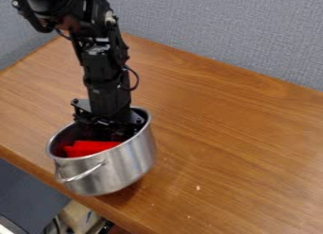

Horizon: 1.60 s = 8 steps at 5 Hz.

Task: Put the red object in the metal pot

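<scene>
Wood-grained worktop point(228, 134), grey textured partition point(228, 30) behind it; metal pot point(120, 170) near the worktop's edge, wire loop handle point(78, 172) towards the camera.

Specimen: red object point(91, 147), inside the pot, part of it showing below the rim. Matte surface; judged light and fairly firm, unlikely to slip or break. Softness cannot be confirmed by eye. Best hold, if one were needed: across the narrow width, near mid-length, sides pinched squarely. The pot wall would crowd a grasp at either end.

Gripper point(111, 129): dark, reaching down into the pot mouth beside the red object. Fingertips lost in shadow and behind the rim; cannot tell whether they stand wide or narrow, or whether they grip anything.

Container: single pot, steel, shiny, no lid on it. Visible contents: the red object and the gripper's lower end. Deeper interior hidden. Pot looks slightly tilted; a straight upward withdrawal, clear of the rim, would be prudent.
</scene>
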### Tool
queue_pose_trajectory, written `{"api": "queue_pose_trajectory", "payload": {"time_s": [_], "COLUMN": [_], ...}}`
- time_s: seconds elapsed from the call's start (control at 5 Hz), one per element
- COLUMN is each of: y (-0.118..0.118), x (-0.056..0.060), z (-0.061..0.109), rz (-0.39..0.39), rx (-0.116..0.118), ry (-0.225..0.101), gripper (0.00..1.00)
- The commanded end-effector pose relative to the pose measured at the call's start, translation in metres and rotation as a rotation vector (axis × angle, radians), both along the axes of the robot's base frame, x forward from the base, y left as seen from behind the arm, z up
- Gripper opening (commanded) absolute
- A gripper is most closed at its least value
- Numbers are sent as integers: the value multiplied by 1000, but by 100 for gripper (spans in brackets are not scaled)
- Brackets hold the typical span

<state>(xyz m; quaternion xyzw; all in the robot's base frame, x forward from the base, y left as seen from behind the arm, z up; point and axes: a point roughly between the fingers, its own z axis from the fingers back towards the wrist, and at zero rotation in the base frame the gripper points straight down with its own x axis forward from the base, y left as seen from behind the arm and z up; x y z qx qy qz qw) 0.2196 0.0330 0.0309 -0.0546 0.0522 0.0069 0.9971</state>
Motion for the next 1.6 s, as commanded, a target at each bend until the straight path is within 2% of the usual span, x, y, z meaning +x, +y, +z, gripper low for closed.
{"api": "queue_pose_trajectory", "payload": {"time_s": [0.0,0.2,0.6,0.8,1.0,1.2,1.4], "y": [8,7,0,-4,-8,-11,-15], "x": [1,5,6,4,10,16,21], "z": [5,1,-5,-10,-14,-16,-16], "rz": [8,13,36,59,136,217,298], "rx": [5,8,17,23,25,14,-1], "ry": [-12,-14,-10,-8,-6,-7,-3], "gripper": [0,100,100,0,0,100,100]}}
